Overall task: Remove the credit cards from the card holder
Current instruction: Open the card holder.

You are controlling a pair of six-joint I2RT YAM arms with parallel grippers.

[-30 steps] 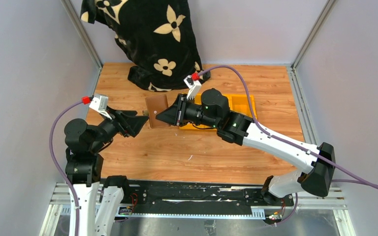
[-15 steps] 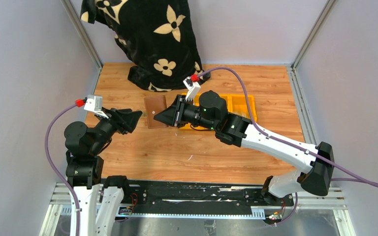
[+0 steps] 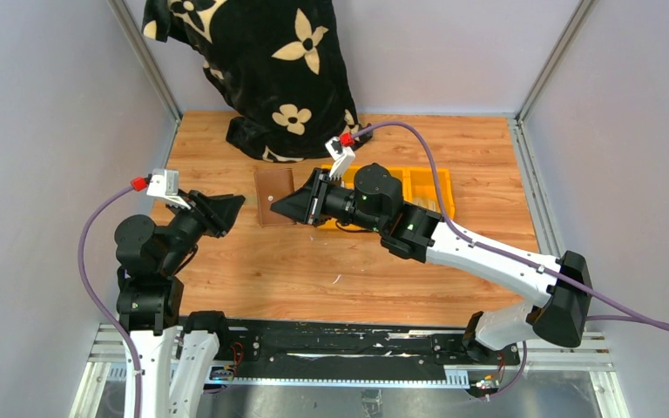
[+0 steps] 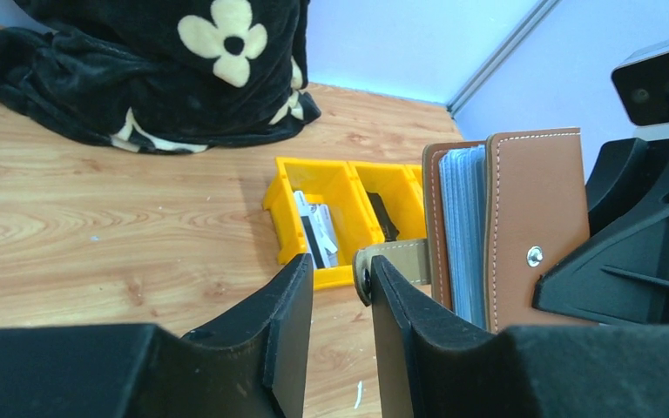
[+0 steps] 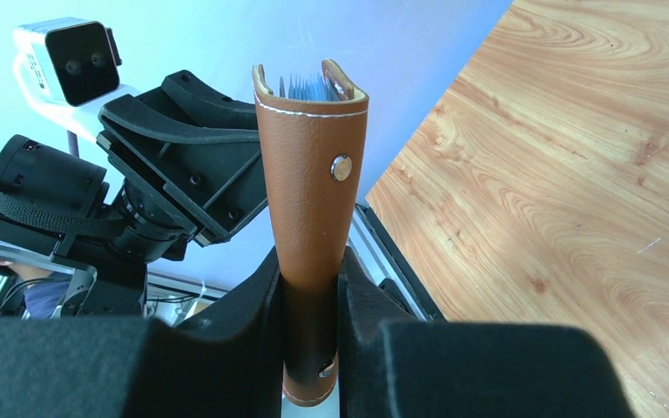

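My right gripper [image 5: 311, 261] is shut on the lower end of the brown card holder [image 5: 314, 157], which it holds on edge above the table [image 3: 274, 196]. The holder's top gapes a little, and bluish clear sleeve edges [image 5: 307, 87] show inside. I cannot make out any credit cards in the sleeves. My left gripper [image 4: 340, 300] is just left of the holder [image 4: 531, 226], open by a narrow gap with nothing between its fingers. The holder's tab [image 4: 396, 259] reaches the tip of its right finger. In the top view the left gripper [image 3: 239, 202] stands slightly apart from the holder.
A yellow bin [image 4: 292, 205] with several compartments sits to the right of the holder. Pale flat cards [image 4: 315, 231] are in one compartment and a dark item [image 4: 383, 218] in another. A black cloth with cream flowers [image 3: 261, 61] is heaped at the back. The right arm [image 3: 488, 252] crosses the table.
My left gripper drew back to the left, away from the holder's tab, and its jaws narrowed. The right gripper kept its hold and shifted the holder slightly.
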